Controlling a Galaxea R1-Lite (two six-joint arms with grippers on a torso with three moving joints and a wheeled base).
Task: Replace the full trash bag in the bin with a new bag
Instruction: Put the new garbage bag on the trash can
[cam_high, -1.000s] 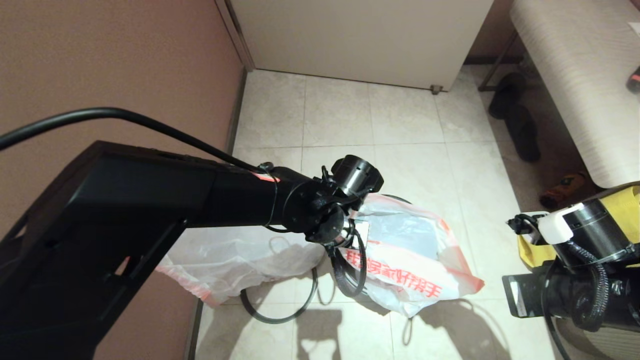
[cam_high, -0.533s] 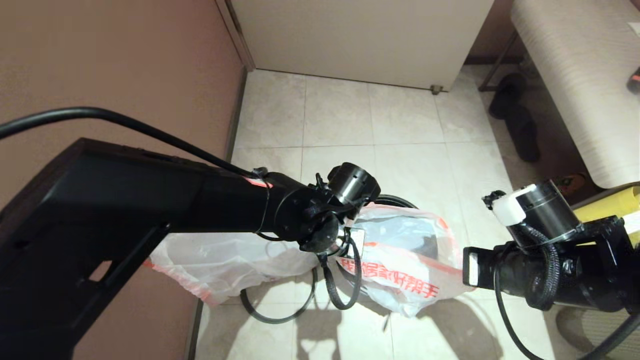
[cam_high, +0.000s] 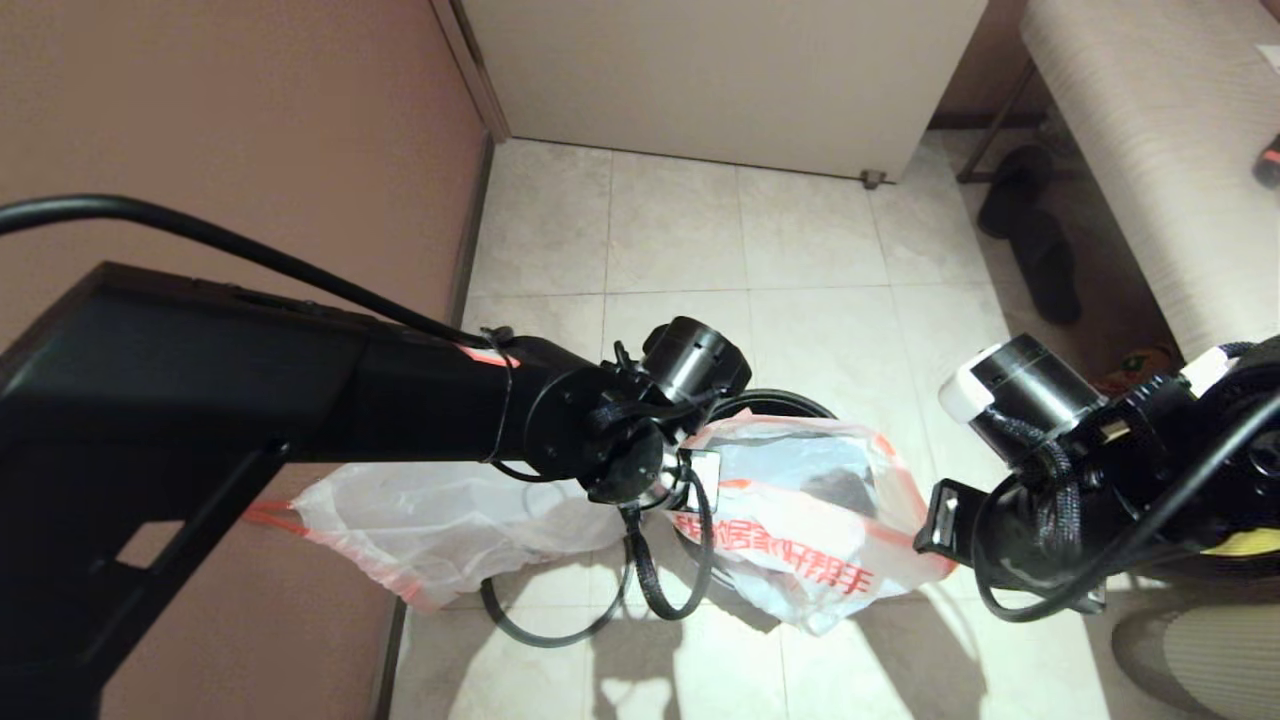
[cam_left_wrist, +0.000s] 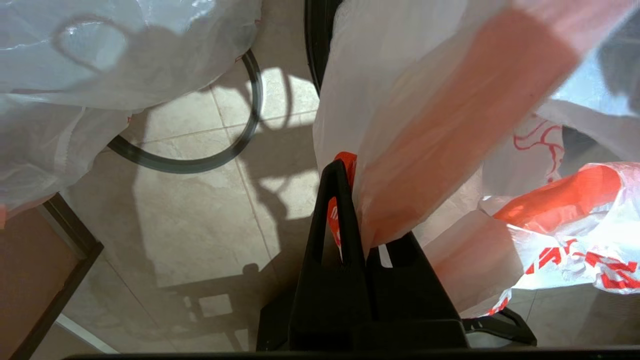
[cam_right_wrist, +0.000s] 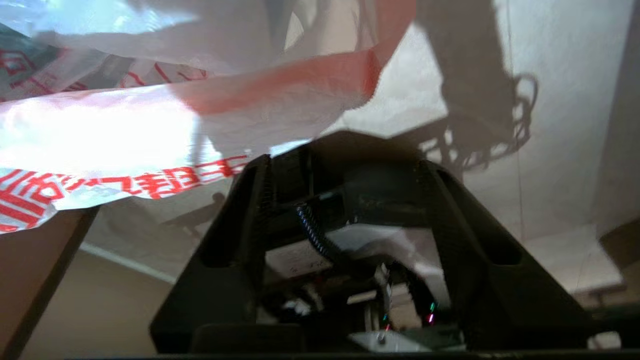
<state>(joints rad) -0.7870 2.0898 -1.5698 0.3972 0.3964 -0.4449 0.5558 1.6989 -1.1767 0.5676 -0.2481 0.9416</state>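
Observation:
The new bag (cam_high: 800, 525), white with red-orange lettering, hangs spread over the black bin (cam_high: 775, 400), of which only the rim shows. My left gripper (cam_high: 685, 490) holds the bag's left hem; in the left wrist view this gripper (cam_left_wrist: 355, 200) is shut on the red-orange hem (cam_left_wrist: 450, 115). My right gripper (cam_high: 938, 530) sits at the bag's right edge. In the right wrist view that gripper (cam_right_wrist: 342, 160) is open with nothing between its fingers, and the bag (cam_right_wrist: 125, 125) lies just beyond one fingertip. The full trash bag (cam_high: 430, 520) lies on the floor left of the bin.
The grey rim ring (cam_high: 560, 620) lies on the tiles, partly under the full bag. A brown wall (cam_high: 250, 120) closes the left side and a white door (cam_high: 720, 70) the back. Black slippers (cam_high: 1040, 250) and a bench (cam_high: 1150, 150) are at the right, with yellow fabric (cam_high: 1240, 542) behind my right arm.
My right arm has swung left and forward to the new bag's right edge. My left gripper has drawn the bag's hem slightly back and left, and the bin rim now shows.

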